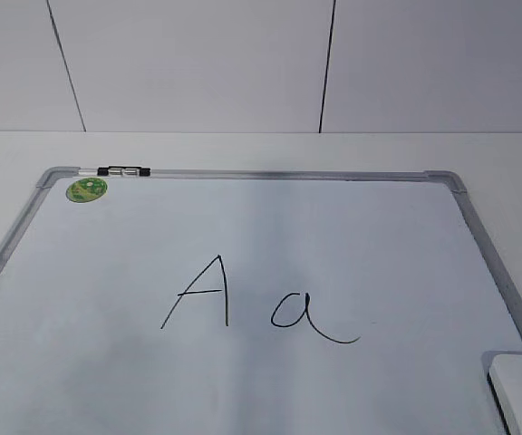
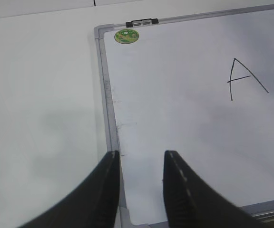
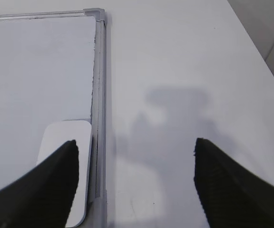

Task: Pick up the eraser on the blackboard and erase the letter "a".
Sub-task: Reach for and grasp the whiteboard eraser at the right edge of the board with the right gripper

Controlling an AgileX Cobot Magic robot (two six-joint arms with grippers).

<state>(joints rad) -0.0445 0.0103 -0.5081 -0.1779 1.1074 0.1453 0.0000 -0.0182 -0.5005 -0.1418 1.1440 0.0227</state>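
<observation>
Basically nothing done: white rounded plastic eraser [image 3: 65, 166] lies ungrasped on white grey-framed blackboard [image 1: 270, 173]; cursive black letter "a" [image 1: 308, 316] intact. Right gripper [image 3: 134, 164] jaws wide apart, left gripper [image 2: 141, 166] jaws apart, both empty.

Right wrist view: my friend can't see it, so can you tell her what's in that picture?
A white eraser lies on the blackboard, against its right frame edge, with the open right tool above, one finger over the eraser. To the right is a bare white table with the tool's shadow.

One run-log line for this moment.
stage: pre-grasp | eraser: on blackboard, right edge | letter "a": intact | right gripper: open, empty | left gripper: open, empty
</observation>
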